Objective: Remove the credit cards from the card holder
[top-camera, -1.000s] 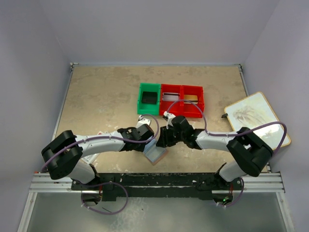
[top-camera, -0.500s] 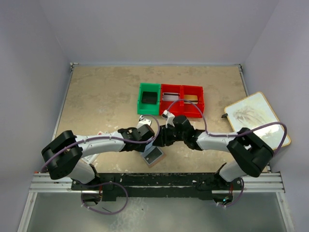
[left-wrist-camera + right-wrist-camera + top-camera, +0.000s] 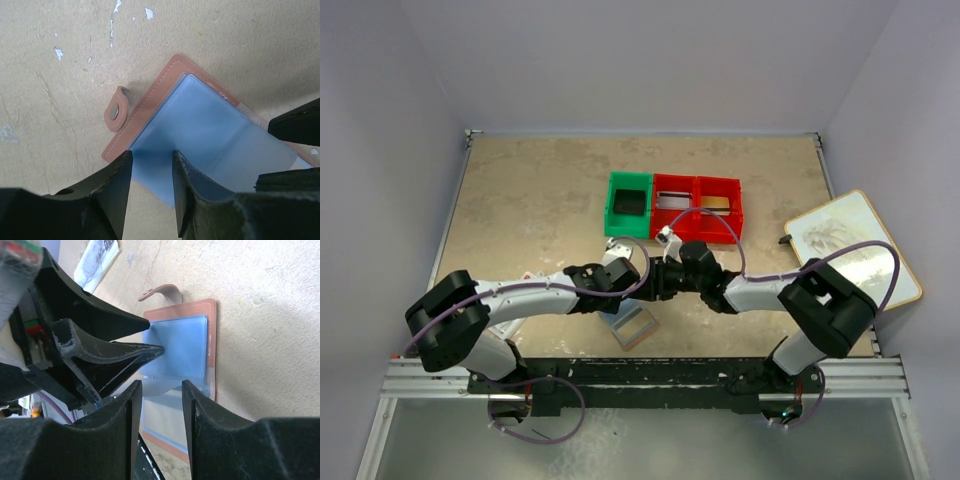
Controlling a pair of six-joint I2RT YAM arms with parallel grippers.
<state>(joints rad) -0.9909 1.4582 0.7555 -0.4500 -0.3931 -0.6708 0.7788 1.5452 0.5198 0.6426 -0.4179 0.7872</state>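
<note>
Nearest the camera, a metal rail (image 3: 640,375) carries the bases of both arms, which bend inward to meet over the near middle of the table (image 3: 520,200). The card holder (image 3: 210,125) lies there, opened flat, blue-grey lining upward inside a brown stitched rim, its snap strap (image 3: 118,108) curling off one side. The left gripper (image 3: 151,155) stands at one end with its fingers a narrow gap apart, and the lining runs into that gap. Whether they pinch it cannot be told. The right gripper (image 3: 161,385) faces it from the opposite end, fingers likewise slightly parted around a pale translucent flap. Contact there is also unclear.

The table is beige and stone-patterned, with small white chips (image 3: 59,51) near the card holder. Beyond the grippers sit a green bin (image 3: 628,203) and, touching it on the right, a red bin (image 3: 698,208) of two compartments, each holding a flat piece too small to identify. A cream board (image 3: 850,245) lies at the right edge. Plain pale grey-lilac walls (image 3: 640,60) enclose the back and both sides.
</note>
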